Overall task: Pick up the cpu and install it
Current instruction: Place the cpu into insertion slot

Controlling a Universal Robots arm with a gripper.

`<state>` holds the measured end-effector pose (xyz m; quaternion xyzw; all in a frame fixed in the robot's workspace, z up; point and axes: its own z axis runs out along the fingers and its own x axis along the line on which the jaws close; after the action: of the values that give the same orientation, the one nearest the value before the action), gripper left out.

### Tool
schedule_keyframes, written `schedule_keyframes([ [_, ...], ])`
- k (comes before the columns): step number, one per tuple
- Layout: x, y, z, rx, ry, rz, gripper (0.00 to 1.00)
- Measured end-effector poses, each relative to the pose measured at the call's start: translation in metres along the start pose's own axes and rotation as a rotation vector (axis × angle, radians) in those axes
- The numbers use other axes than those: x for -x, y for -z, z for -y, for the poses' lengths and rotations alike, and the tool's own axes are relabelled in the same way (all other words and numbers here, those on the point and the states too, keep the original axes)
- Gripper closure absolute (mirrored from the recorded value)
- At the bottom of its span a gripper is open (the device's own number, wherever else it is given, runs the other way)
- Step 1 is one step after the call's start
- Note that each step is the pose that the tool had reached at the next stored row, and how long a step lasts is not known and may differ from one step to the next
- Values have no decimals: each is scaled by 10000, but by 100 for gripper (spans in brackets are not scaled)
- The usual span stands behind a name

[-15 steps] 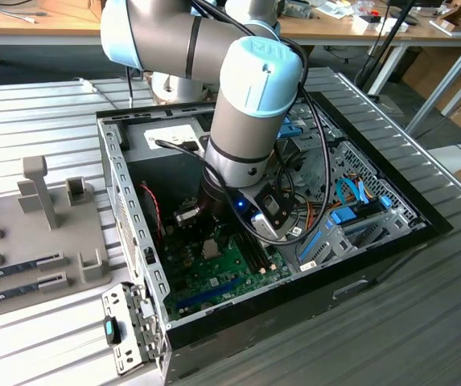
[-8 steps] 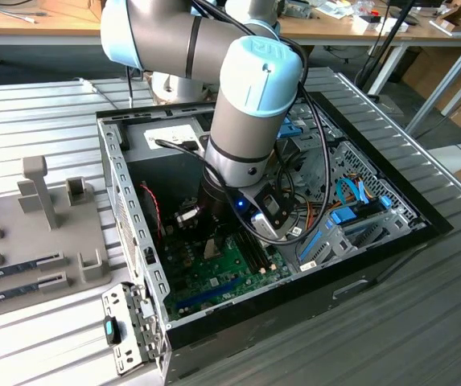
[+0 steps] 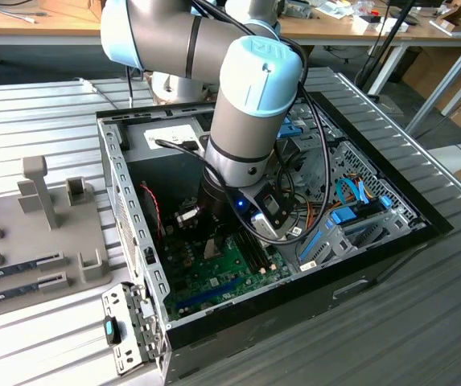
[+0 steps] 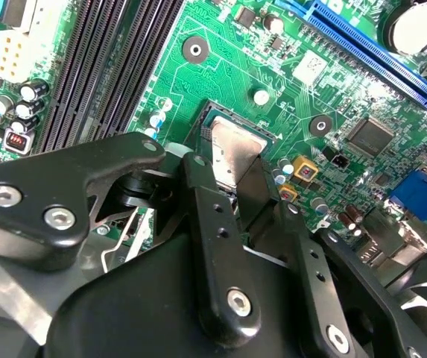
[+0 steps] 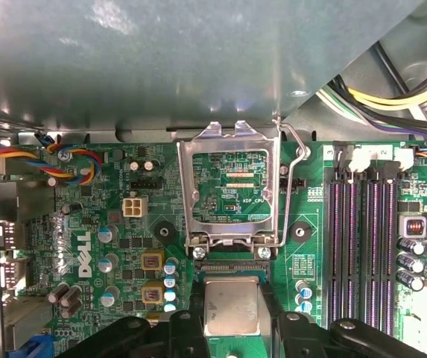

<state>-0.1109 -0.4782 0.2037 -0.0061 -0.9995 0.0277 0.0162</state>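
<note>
The cpu (image 5: 232,307), a small square chip with a shiny silver top, lies flat between my two black fingers (image 5: 192,317), directly over the socket on the green motherboard (image 5: 116,224). My gripper (image 5: 232,313) is shut on the cpu, one finger against each side. The socket's silver load plate (image 5: 232,186) stands swung open just beyond the chip, with its wire lever (image 5: 295,149) raised. In the second wrist view the cpu (image 4: 232,149) sits inside the socket's dark frame, with the gripper (image 4: 232,160) around it. In the exterior view the gripper (image 3: 210,233) reaches low into the open computer case (image 3: 125,209).
Black memory slots (image 5: 362,239) run beside the socket, and a long blue slot (image 4: 377,52) lies further off. A grey metal box (image 5: 161,60) overhangs the board behind the load plate. Cable bundles (image 5: 392,97) hang nearby. A grey holder tray (image 3: 37,233) lies outside the case.
</note>
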Motion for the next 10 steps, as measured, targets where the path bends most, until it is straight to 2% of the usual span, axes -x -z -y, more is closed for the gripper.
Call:
schedule_keyframes([
  [4,0,0,0,4,0,0,62],
  [10,-1,33,1,81,1,1,62],
])
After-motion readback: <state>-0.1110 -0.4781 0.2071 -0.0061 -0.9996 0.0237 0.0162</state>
